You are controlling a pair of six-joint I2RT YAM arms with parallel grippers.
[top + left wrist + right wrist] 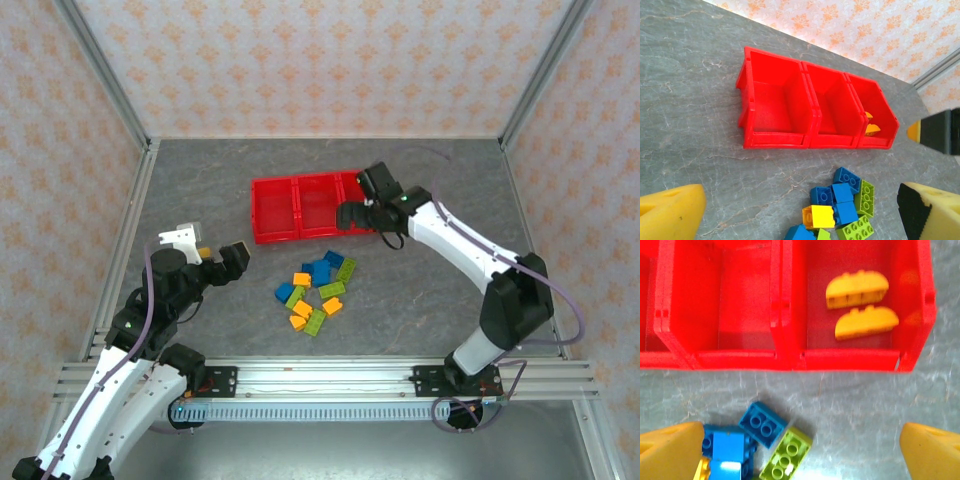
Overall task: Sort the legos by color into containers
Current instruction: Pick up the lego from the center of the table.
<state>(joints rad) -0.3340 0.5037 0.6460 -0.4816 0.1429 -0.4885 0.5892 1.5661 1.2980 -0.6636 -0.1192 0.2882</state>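
right jaws: wide open, holding nothing, yellow fingertips (670,450) far apart over bare bench (200,190), just in front of the near wall of the containers (735,360)

two orange-yellow curved pieces (857,288) lie side by side on the floor of the right-end bin, past the jaws, not touching them

a blue brick (762,424) and a green brick (786,455) lie upside down close beside one fingertip, clear of the gap's middle

left jaws: also wide open and empty, fingertips (670,212) well apart, hanging off to the left of the legos (315,290), well clear of them

pile is blue, green and orange-yellow mixed (some bricks touching or stacked), on the bench just in front of the containers (275,237)

left and middle bins look bare red inside; the right one holds the orange pieces (871,129)

bench is grey with marble-like veining; walls (320,60) carry pale peach paper with an orange floral repeat; aluminium posts (105,70) at the corners, a slotted rail (320,375) along the near edge with both arm bases on it
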